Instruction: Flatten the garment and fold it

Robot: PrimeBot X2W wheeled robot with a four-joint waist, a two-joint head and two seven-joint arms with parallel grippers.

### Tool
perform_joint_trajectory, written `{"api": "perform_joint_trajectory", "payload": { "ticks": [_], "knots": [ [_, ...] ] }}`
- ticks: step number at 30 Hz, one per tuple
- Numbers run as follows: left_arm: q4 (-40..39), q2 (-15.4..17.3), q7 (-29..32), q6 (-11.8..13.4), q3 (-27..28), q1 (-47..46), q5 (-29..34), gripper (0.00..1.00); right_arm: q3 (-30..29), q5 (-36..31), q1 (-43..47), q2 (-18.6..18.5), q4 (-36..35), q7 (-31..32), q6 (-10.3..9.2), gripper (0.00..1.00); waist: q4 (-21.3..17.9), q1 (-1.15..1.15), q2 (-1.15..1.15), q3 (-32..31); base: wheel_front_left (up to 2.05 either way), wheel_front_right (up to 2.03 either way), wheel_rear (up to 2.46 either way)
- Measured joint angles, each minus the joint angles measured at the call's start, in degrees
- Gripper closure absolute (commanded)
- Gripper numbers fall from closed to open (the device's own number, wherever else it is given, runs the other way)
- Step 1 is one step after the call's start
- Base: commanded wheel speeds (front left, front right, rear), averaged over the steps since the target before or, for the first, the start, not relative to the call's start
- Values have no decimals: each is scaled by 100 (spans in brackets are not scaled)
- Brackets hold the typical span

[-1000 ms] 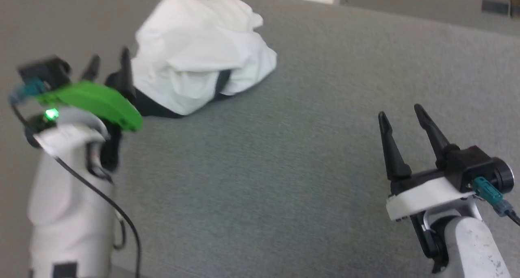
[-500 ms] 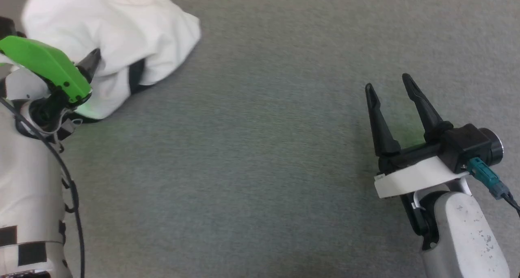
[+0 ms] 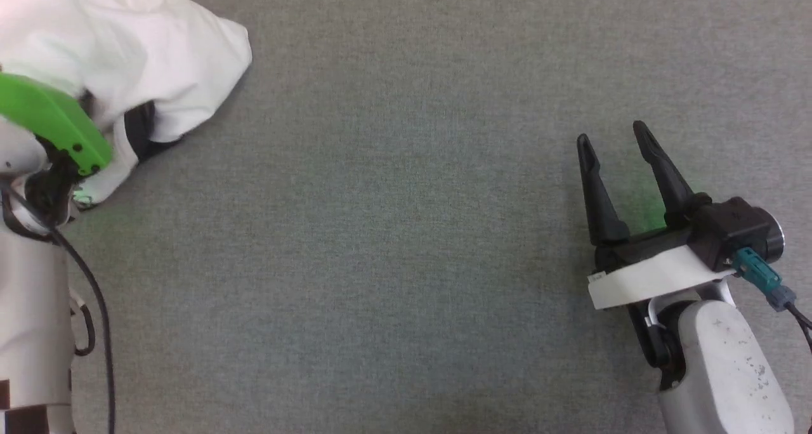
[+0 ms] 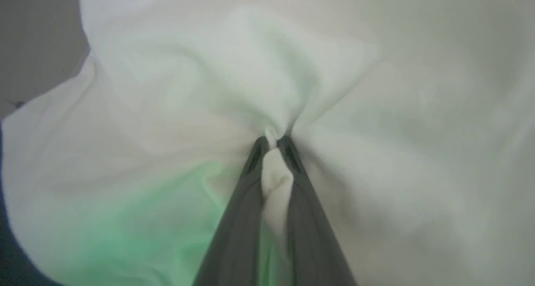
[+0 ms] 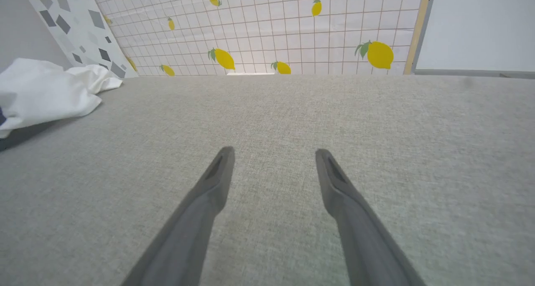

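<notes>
The garment [image 3: 133, 47] lies crumpled at the upper left of the head view, white cloth with a black part showing under its near edge. In the left wrist view my left gripper [image 4: 273, 141] is shut on a pinched fold of the garment's white cloth [image 4: 276, 181], and wrinkles fan out from the tips. In the head view a green wrist cover [image 3: 51, 120] hides those fingers. My right gripper [image 3: 612, 139] stands open over bare grey cloth at the right, far from the garment. The right wrist view shows my right gripper [image 5: 273, 154] open and the garment [image 5: 46, 91] at far left.
The work surface is a wide grey fabric top [image 3: 393, 231]. Beyond its far edge the right wrist view shows a tiled lemon-pattern wall [image 5: 267, 26] and a white panel [image 5: 476, 26]. A black cable [image 3: 95, 307] hangs along my left forearm.
The head camera has swung, so the garment now sits further to the upper left. My left gripper reached into the garment and closed on a fold of white cloth. The right gripper stays open.
</notes>
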Motion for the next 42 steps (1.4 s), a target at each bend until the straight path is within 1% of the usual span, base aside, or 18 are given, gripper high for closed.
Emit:
{"api": "perform_joint_trajectory", "payload": {
  "ticks": [3,6,9,10,13,15,17,21,25,28,30,34,36,39,42],
  "knots": [
    [-86,43,-1412,8,-16,26,497,100,-30,30,17,-1,108,-40,0,0,2,0,0,-214,0,0,0],
    [-138,97,-2434,5,-105,-39,853,100,-64,94,126,0,207,-83,0,0,18,0,0,-492,0,0,0],
    [-219,91,-3156,-9,-266,-170,1104,100,-134,175,322,-1,268,-99,0,0,50,-1,0,-839,0,0,0],
    [-254,88,-3304,-11,-319,-216,1165,100,-149,185,379,-1,281,-102,0,0,57,-1,0,-942,0,0,0],
    [-386,27,-3729,-122,-535,-438,1260,100,-207,216,580,-1,324,-112,0,0,65,-1,0,-1332,0,0,0],
    [-477,-92,-3894,-177,-687,-576,1322,100,-249,227,700,0,330,-110,0,0,54,-1,0,-1566,0,0,0],
    [-568,-269,-3973,-252,-866,-713,1385,100,-286,240,813,0,322,-91,0,0,31,-1,0,-1794,0,0,0],
    [-675,-734,-3979,-398,-1329,-984,1407,100,-353,267,986,-1,278,-56,0,0,-63,-2,0,-2225,0,0,0],
    [-675,-1280,-3966,-517,-1748,-1236,1395,100,-361,267,1107,-1,200,11,0,0,-243,-2,0,-2545,0,0,0],
    [-612,-1667,-3995,-573,-1949,-1372,1260,100,-327,268,1176,-1,169,73,0,0,-446,-2,0,-2683,0,0,0],
    [-561,-1834,-4023,-616,-2078,-1394,1016,100,-278,268,1210,-3,143,108,0,0,-613,-2,0,-2751,0,0,0],
    [-439,-1927,-4012,-666,-2472,-1365,593,100,-248,274,1256,-3,97,143,0,0,-924,-2,0,-2833,0,0,0],
    [-309,-1939,-3855,-687,-2778,-1265,370,100,-215,274,1263,-3,70,174,0,0,-1093,-2,0,-2866,0,0,0],
    [19,-1949,-3382,-676,-3330,-809,-41,100,-216,274,1281,-3,42,198,0,0,-1335,-2,0,-2897,0,0,0],
    [511,-1961,-2780,-613,-3801,-244,-247,100,-227,276,1302,-7,2,199,0,0,-1541,-2,0,-2900,0,0,0]
  ]
}}
